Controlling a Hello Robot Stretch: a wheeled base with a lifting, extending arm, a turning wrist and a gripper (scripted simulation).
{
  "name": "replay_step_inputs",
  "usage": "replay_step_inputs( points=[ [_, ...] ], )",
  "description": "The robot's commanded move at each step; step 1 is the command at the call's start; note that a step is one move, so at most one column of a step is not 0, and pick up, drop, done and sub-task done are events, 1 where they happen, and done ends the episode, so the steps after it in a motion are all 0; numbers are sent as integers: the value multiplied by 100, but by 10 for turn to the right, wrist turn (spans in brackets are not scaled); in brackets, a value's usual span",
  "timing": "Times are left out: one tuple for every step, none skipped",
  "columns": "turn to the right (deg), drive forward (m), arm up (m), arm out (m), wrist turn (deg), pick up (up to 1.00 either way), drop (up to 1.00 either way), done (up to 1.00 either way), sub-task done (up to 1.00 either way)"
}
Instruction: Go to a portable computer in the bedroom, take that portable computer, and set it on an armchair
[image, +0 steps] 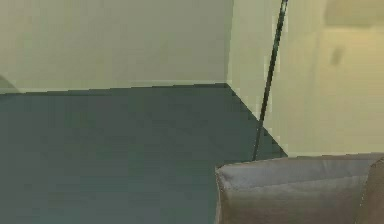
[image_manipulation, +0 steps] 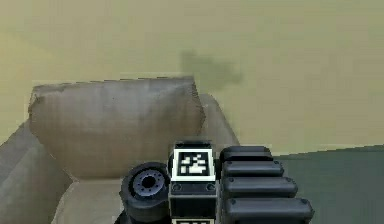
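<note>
You see the hand (image_manipulation: 148, 190) low in front of the beige armchair (image_manipulation: 120, 125); its seat and backrest lie just behind the hand. I cannot tell if the hand holds anything.

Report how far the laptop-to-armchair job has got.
Looks done: reaching the chair; a beige armchair stands right beside the robot. In hand: the tool sits low before the seat, but its far end cannot be made out, so I cannot tell whether it holds anything. Left: placing the computer on the seat, which nothing here confirms yet.
</note>
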Motion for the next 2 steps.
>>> replay_step_inputs(
  points=[
    [450, 0, 0, 0, 0, 0, 0, 0, 0],
    [450, 0, 0, 0, 0, 0, 0, 0, 0]
  ],
)
